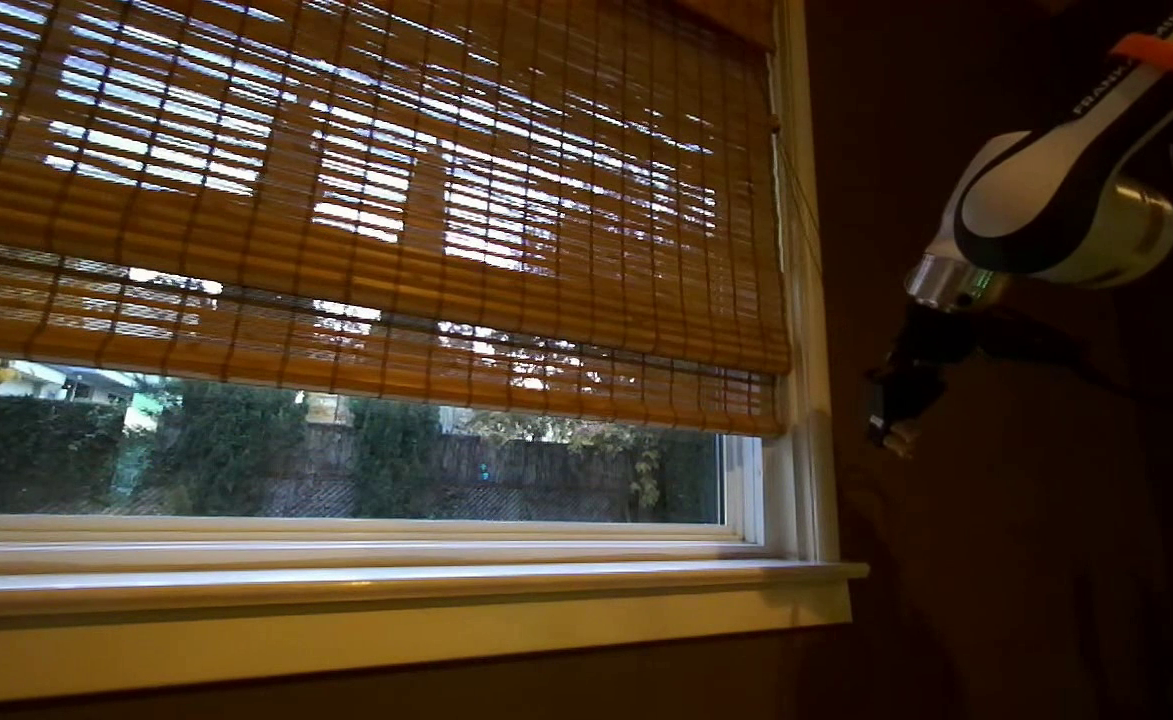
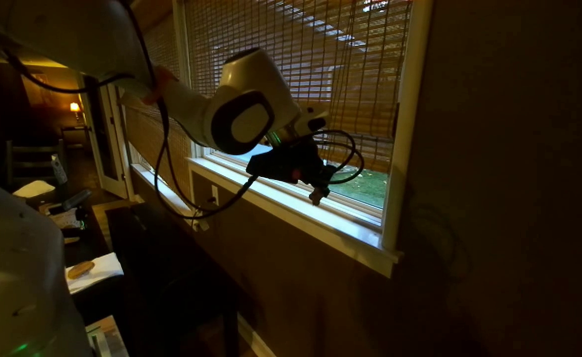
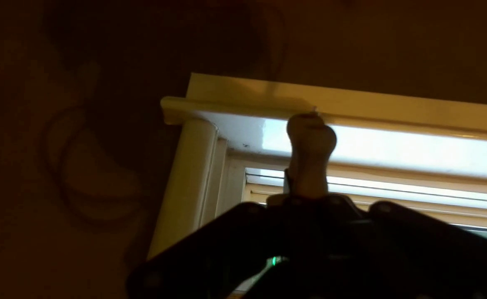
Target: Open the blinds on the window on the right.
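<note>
The blinds [image 1: 366,265] are orange-brown woven slats covering the upper part of the window; they also show in an exterior view [image 2: 370,119]. A strip of bare glass shows below their bottom edge. The window has a cream-white frame [image 1: 818,470] and sill [image 2: 291,206]. Thin cords [image 1: 801,200] slant from the blinds' side edge across the frame. My gripper [image 1: 894,432] is beside the frame, below the cords' visible part; it also shows in an exterior view [image 2: 319,187]. In the wrist view my gripper [image 3: 309,201] is shut on a beige knob-like cord pull [image 3: 312,153], in front of the sill.
Black cables [image 2: 164,163] loop from the arm [image 2: 251,109]. A second window with blinds [image 2: 161,119] stands farther along the wall. A dark table with papers [image 2: 97,272] and several items lies beside the robot. A chair [image 2: 32,153] and a lamp [image 2: 75,107] are farther back.
</note>
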`<action>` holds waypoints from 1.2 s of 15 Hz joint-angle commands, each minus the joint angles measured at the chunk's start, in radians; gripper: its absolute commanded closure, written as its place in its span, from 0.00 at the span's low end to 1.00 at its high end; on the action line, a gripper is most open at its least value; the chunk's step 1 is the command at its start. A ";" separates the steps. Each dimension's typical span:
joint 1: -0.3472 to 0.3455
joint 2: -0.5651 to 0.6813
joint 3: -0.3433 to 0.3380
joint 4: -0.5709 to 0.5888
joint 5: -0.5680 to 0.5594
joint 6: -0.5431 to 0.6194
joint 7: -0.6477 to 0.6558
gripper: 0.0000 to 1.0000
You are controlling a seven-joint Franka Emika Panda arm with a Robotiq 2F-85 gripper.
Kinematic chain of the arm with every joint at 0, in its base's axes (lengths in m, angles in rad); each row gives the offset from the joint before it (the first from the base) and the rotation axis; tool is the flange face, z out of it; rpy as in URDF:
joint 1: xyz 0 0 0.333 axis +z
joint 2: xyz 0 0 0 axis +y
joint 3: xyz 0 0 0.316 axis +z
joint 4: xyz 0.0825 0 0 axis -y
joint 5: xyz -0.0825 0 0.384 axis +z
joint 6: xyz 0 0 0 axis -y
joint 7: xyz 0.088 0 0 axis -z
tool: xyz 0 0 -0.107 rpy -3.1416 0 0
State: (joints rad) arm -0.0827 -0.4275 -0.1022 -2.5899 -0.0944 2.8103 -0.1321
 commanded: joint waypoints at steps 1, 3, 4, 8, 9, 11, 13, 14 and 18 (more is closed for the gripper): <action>-0.001 0.000 0.002 0.001 0.001 -0.002 0.000 0.97; -0.001 0.000 0.002 0.001 0.001 -0.002 0.000 0.97; 0.009 0.015 -0.004 0.010 0.013 -0.018 -0.003 0.99; 0.000 0.135 -0.026 -0.009 0.023 -0.007 -0.007 0.99; 0.003 0.155 -0.033 -0.017 0.027 0.002 -0.014 0.99; 0.006 0.178 -0.043 -0.026 0.032 0.017 -0.021 0.99; 0.020 0.208 -0.057 -0.033 0.051 0.033 -0.038 0.99; 0.020 0.222 -0.058 -0.036 0.053 0.036 -0.039 0.99; 0.029 0.277 -0.072 -0.038 0.087 0.046 -0.065 0.99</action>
State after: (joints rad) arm -0.0643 -0.2371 -0.1472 -2.5635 -0.0520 2.8551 -0.1501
